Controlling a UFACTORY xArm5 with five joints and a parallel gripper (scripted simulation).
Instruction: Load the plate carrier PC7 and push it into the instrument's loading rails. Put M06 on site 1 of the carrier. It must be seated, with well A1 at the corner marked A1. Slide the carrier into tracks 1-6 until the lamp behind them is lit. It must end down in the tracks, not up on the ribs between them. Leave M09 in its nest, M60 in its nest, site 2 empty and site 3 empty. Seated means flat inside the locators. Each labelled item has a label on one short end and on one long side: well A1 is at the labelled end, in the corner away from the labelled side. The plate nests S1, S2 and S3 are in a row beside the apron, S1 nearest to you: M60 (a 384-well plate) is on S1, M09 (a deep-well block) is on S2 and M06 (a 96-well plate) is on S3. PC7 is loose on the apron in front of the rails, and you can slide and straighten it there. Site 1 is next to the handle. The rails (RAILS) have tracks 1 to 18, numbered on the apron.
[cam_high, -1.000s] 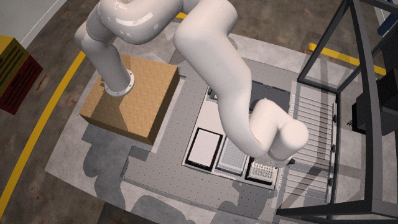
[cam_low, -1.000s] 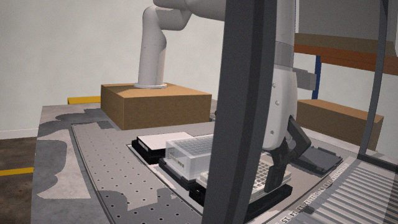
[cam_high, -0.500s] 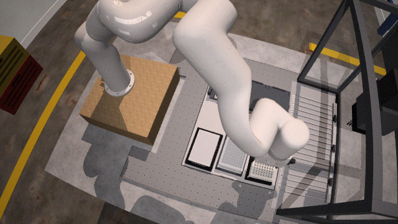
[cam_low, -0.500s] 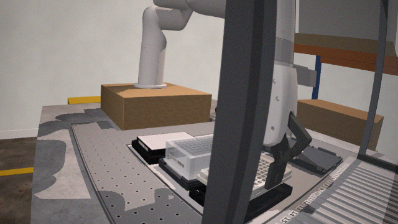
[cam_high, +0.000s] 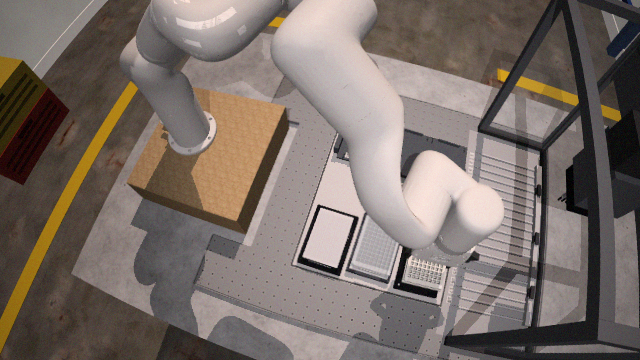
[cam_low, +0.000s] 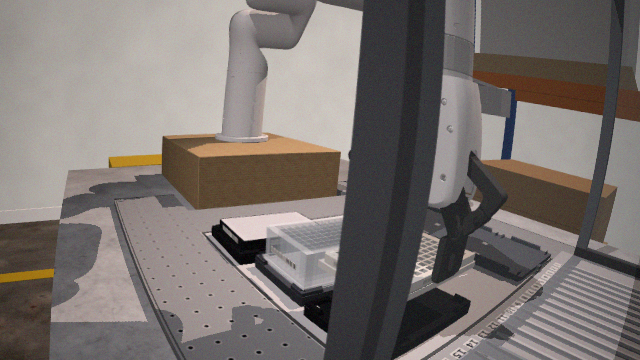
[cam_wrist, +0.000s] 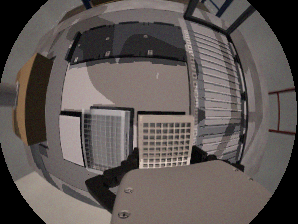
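Observation:
My gripper (cam_low: 436, 264) (cam_wrist: 165, 155) is shut on M06 (cam_high: 424, 272) (cam_low: 426, 249) (cam_wrist: 166, 140), a white 96-well plate, and holds it level a little above its black nest S3 (cam_high: 401, 285) (cam_low: 435, 309). One dark finger shows on the plate's right side in the exterior view; the other is hidden behind a frame post. M09 (cam_high: 372, 247) (cam_low: 300, 245) (cam_wrist: 107, 137), a clear deep-well block, sits on S2. M60 (cam_high: 327, 236) (cam_low: 262, 225) (cam_wrist: 71, 137), flat and white, sits on S1. The dark carrier PC7 (cam_high: 430, 149) (cam_low: 510, 250) (cam_wrist: 127, 46) lies on the apron with its sites bare.
The ribbed rails (cam_high: 505, 200) (cam_low: 590, 310) (cam_wrist: 213, 63) lie to the right of the nests, inside a dark instrument frame (cam_high: 595, 165) whose post (cam_low: 390, 180) blocks part of the exterior view. The arm's base stands on a cardboard-coloured box (cam_high: 235, 165) (cam_low: 250, 170).

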